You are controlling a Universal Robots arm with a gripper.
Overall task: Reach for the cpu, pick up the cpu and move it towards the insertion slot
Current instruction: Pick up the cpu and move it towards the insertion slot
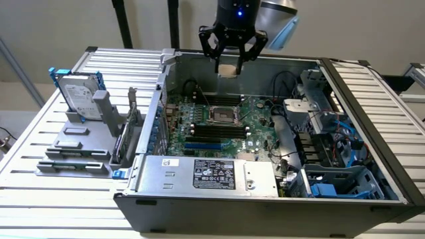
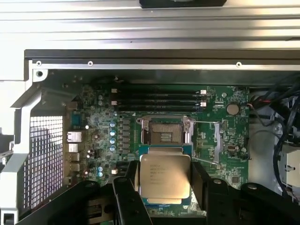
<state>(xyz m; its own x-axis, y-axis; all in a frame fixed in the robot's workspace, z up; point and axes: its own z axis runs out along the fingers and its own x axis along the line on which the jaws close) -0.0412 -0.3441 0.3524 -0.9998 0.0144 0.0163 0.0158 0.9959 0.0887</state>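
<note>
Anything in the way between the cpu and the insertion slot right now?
No. The end effector holds the cpu in open air above the insertion slot; the exterior view shows nothing between.

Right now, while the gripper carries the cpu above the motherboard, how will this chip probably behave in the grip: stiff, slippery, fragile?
The cpu looks like a thin flat plate with a metal top, so it is probably rigid and light. The gripper pinches it only by opposite edges, and those smooth edges could slip. Its pale underside likely carries fine contacts, so bumping the insertion slot may damage it.
</note>
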